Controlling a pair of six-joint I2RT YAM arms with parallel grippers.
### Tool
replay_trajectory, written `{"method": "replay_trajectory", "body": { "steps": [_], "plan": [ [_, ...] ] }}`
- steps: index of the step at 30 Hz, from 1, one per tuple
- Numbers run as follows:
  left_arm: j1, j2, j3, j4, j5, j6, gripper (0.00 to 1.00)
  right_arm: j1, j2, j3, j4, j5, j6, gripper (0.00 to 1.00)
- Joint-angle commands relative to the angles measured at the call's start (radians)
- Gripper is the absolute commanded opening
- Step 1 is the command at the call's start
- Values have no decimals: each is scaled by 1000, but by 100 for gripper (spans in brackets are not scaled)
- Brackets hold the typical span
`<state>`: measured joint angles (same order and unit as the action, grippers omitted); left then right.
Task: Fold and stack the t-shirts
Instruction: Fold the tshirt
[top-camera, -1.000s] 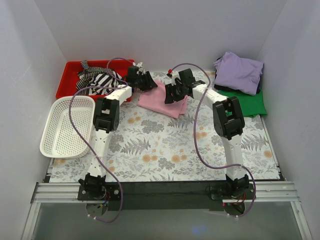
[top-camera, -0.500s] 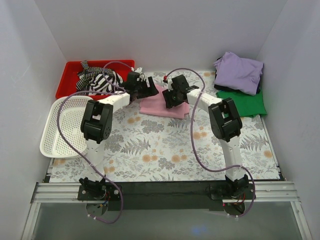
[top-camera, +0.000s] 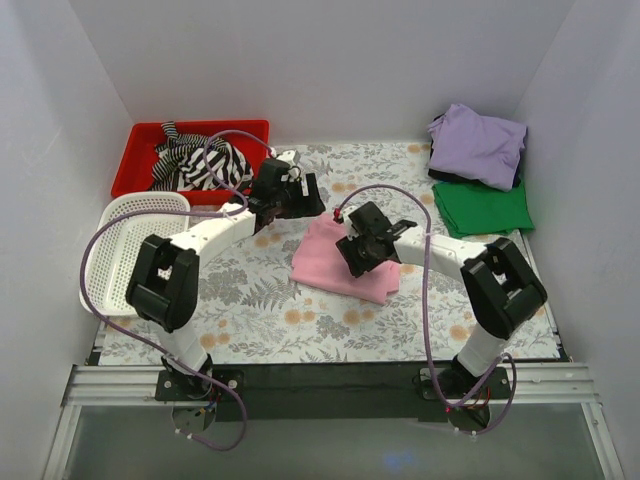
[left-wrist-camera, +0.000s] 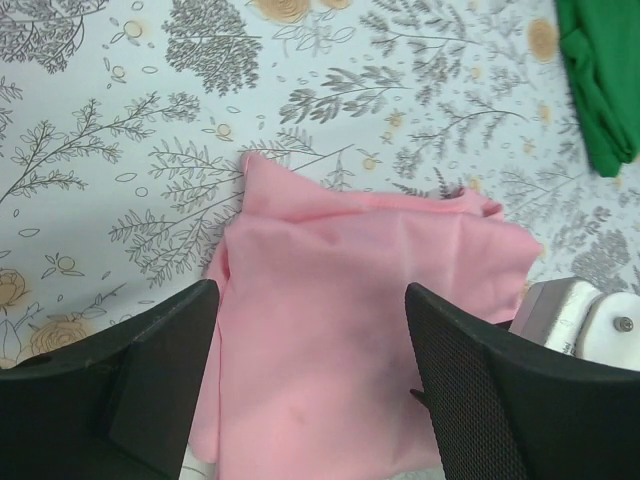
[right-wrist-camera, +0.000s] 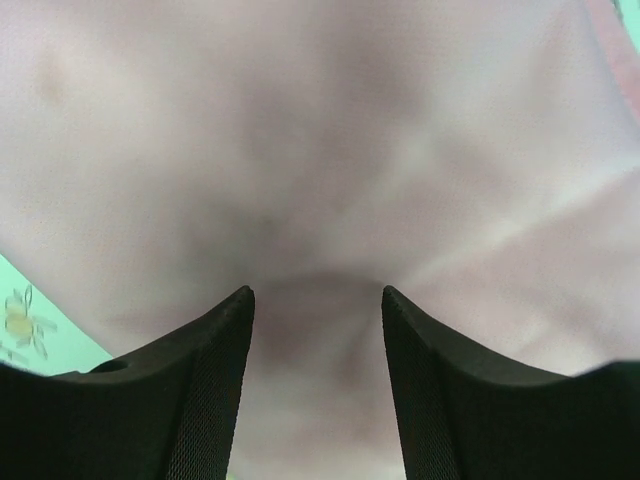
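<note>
The floral tabletop (top-camera: 262, 318) carries the light pink t-shirt (top-camera: 345, 268) near its centre as a partly folded bundle. The lavender t-shirt (top-camera: 478, 143) lies on the green t-shirt (top-camera: 488, 208) at the far right corner, well apart. The step in hand appears to be folding the pink one; the next move calls for gripping an edge and laying it over squarely. Its long axis runs left to right, dipping toward the near edge on the right; neck direction cannot be told. The left end effector (left-wrist-camera: 310, 395) hovers over its far edge, jaws wide. The right end effector (right-wrist-camera: 315, 385) sits close on the fabric, jaws apart.
</note>
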<state>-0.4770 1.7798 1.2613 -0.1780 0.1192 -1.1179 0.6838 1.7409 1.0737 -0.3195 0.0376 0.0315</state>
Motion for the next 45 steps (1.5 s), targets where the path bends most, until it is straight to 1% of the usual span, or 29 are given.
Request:
{"method": "replay_trajectory", "body": {
  "steps": [1, 3, 7, 8, 12, 18, 19, 24, 25, 30, 31, 34, 37, 41, 43, 45],
  "plan": [
    [-3, -101, -31, -20, -6, 17, 74, -1, -142, -40, -10, 47, 39, 61],
    [-5, -103, -28, -18, 26, 12, 74, -3, -193, -12, -9, 48, 42, 61],
    [-21, -91, -14, -18, 109, 7, 74, -4, -176, 57, -9, 64, 50, 62],
    [-22, -80, -10, -18, 155, 7, 74, -6, -150, 69, -9, 64, 53, 62],
    [-29, -30, -7, -12, 252, 3, 74, -10, -77, 115, 10, 59, 70, 62],
    [-29, 55, 0, 32, 312, -16, 73, -30, 17, 143, 40, 85, 100, 62],
    [-29, 82, 3, 41, 315, -17, 73, -29, 25, 138, 52, 111, 105, 62],
    [-29, 170, 26, 104, 289, -30, 73, -62, 72, 134, 92, 137, 102, 62],
    [-29, 203, 38, 109, 260, -31, 73, -66, 77, 134, 94, 148, 100, 62],
    [-26, 302, 105, 45, 162, -17, 73, -102, 43, 115, 125, 160, 94, 62],
    [-25, 312, 113, 34, 152, -25, 73, -108, 43, 115, 117, 185, 96, 62],
    [-25, 313, 115, 38, 146, -45, 73, -141, 7, 94, 111, 191, 91, 62],
    [-25, 262, 95, 72, 163, -52, 73, -173, -11, 84, 114, 191, 82, 63],
    [-25, 222, 98, 66, 172, -36, 73, -207, -9, 72, 68, 214, 85, 63],
    [-25, 208, 92, 55, 169, -34, 73, -214, -27, 54, 69, 249, 88, 63],
    [-25, 184, 79, 57, 175, -42, 73, -225, -69, 35, 73, 252, 91, 63]
  ]
}}
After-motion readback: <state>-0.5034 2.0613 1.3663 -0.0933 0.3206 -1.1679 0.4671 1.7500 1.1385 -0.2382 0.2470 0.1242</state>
